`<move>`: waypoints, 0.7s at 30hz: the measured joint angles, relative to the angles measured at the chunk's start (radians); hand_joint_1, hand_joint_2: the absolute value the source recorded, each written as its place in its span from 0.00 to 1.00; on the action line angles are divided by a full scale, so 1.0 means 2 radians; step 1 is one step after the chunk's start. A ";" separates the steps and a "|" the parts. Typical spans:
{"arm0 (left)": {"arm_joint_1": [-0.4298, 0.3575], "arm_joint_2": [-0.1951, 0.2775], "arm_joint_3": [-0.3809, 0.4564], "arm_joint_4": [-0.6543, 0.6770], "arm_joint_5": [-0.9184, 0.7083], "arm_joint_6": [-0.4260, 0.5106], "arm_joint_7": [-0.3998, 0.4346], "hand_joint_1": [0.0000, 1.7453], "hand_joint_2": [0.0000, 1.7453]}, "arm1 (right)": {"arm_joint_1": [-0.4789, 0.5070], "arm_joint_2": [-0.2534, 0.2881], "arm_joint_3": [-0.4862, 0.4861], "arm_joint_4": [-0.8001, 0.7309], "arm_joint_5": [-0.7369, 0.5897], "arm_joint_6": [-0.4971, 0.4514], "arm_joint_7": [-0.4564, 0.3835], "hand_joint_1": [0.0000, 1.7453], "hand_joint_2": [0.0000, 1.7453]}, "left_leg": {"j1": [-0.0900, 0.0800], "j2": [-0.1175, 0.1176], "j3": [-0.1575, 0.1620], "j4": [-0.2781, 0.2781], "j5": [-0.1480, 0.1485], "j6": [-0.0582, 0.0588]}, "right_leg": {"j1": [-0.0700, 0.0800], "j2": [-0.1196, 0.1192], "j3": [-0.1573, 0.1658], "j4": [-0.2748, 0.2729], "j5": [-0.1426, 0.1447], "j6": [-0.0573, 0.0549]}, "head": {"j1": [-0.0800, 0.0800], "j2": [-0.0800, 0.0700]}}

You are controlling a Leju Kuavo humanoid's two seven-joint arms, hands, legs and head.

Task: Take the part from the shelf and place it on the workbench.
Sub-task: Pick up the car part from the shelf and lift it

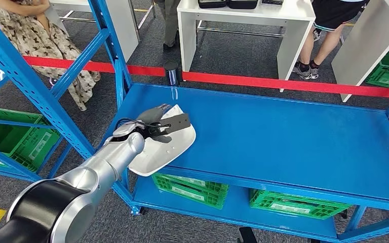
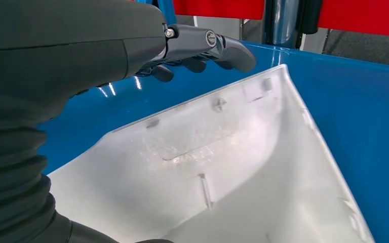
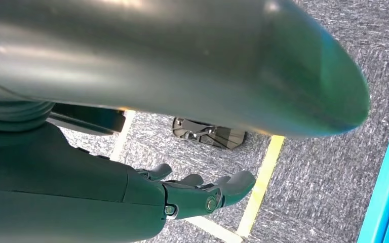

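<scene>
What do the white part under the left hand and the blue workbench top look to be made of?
White part: probably moulded plastic with a satin sheen; thin walls, moulded ribs and clip tabs show on its inner face. Workbench top: likely painted sheet metal, glossy blue, with bright reflections and a folded front edge.

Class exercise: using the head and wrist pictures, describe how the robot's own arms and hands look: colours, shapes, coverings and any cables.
The left arm is a smooth silver tube with a glossy black rounded section nearer the body. Thin black cables loop at its wrist. The left hand is grey with darker fingers and small silver screws. Behind the right hand sits a dark grey ribbed cover.
</scene>
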 joint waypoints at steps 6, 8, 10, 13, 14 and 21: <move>0.000 -0.001 0.000 0.000 0.002 -0.001 -0.001 0.69 1.00 | 0.000 0.000 0.000 0.000 0.001 0.000 0.000 0.00 0.00 | 0.000 0.000 0.000 0.000 0.000 0.000 | 0.000 0.000 0.000 0.000 0.000 0.000 | 0.000 0.000; 0.000 -0.001 0.001 0.000 0.003 -0.001 -0.002 1.00 1.00 | 0.000 0.000 0.000 0.000 0.002 0.000 0.000 0.00 0.00 | 0.000 0.000 0.000 0.000 0.000 0.000 | 0.000 0.000 0.000 0.000 0.000 0.000 | 0.000 0.000; 0.000 -0.001 0.001 0.000 0.004 -0.001 -0.002 1.00 1.00 | 0.000 0.000 0.000 0.000 0.002 0.000 0.000 0.00 0.00 | 0.000 0.000 0.000 0.000 0.000 0.000 | 0.000 0.000 0.000 0.000 0.000 0.000 | 0.000 0.000; 0.000 -0.001 0.005 0.000 0.006 -0.001 -0.002 1.00 1.00 | 0.000 0.000 0.000 0.000 0.003 0.000 0.000 0.00 0.00 | 0.000 0.000 0.000 0.000 0.000 0.000 | 0.000 0.000 0.000 0.000 0.000 0.000 | 0.000 0.000; 0.000 -0.001 0.006 0.000 0.007 -0.002 -0.002 1.00 1.00 | 0.000 0.000 0.000 0.000 0.003 0.000 0.000 0.00 0.00 | 0.000 0.000 0.000 0.000 0.000 0.000 | 0.000 0.000 0.000 0.000 0.000 0.000 | 0.000 0.000; 0.001 -0.001 0.009 0.000 0.007 -0.002 -0.003 1.00 1.00 | 0.000 0.000 0.000 0.000 0.003 0.000 0.000 0.00 0.00 | 0.000 0.000 0.000 0.000 0.000 0.000 | 0.000 0.000 0.000 0.000 0.000 0.000 | 0.000 0.000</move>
